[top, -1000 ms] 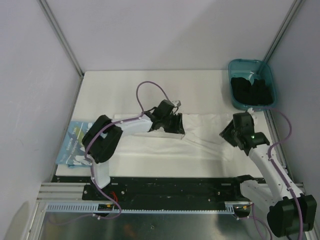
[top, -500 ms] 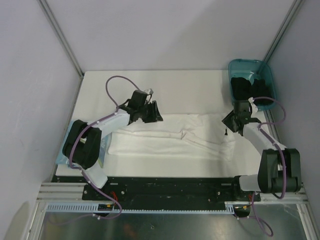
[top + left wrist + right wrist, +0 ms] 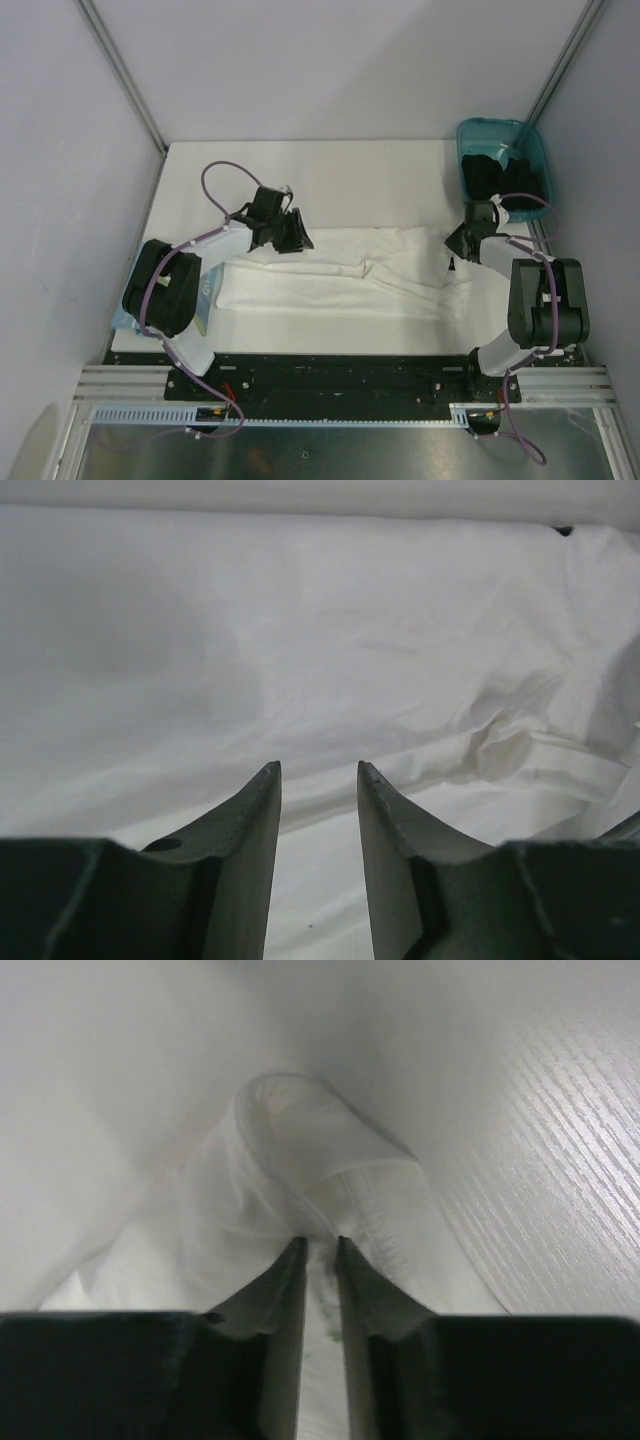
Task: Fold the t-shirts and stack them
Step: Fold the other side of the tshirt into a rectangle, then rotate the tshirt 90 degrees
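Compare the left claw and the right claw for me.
The left claw stands open with nothing between its fingers; the right claw is nearly closed, pinching a fold of the white t-shirt. The left sits at the shirt's far edge, the right at its right end near the teal bin. Both are low over the same spread shirt.

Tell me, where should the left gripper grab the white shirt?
Probably the shirt at its far left edge, from above: it lies flat, so only an edge gives the open left gripper something to pinch. The right gripper pinches a fold at the right end.
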Robot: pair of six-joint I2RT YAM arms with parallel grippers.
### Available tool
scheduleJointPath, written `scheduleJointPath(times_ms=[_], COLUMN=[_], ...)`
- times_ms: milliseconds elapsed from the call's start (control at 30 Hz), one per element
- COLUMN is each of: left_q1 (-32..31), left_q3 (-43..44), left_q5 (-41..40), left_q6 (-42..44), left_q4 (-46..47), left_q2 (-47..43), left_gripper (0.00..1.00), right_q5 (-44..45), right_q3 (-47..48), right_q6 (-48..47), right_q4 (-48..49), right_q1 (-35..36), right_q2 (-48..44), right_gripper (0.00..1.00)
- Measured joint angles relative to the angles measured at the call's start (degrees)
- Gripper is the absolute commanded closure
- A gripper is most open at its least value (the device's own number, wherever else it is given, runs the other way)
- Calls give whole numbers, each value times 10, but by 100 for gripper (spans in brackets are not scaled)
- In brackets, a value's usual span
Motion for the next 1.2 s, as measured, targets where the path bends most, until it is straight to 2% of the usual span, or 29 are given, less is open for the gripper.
scheduleJointPath(times_ms=[67,167,333,467,633,767,900,1067,1200], left_q1=[10,24,34,34,34,34,34,34,34], left_q3=[-10,-24,-35,-35,-35,-37,-43,-56,-67], left_q5=[-5,-13,-17,-17,-11,-8,-2,11,21], left_q6=[-5,-10,-17,-17,-16,-14,-13,-13,-13], left_q4=[-3,-9,-13,-12,-17,-22,-22,-23,-27], left_q2=[0,0,0,0,-8,-30,-53,-65,-83], left_gripper=[60,60,60,59,58,58,58,58,58], right_q5=[-3,-4,-4,-14,-21,-21,-19,-15,0], right_q3=[0,0,1,6,51,58,37,-63,-137], right_q6=[2,2,2,2,3,19,70,184,280], right_q4=[4,4,4,-5,-77,-151,-216,-303,-374], right_q1=[-9,-25,-44,-45,-43,-33,17,115,150], right_q2=[3,10,21,21,-1,-95,-216,-370,-450], right_gripper=[96,98,87,71,53,47,41,40,39])
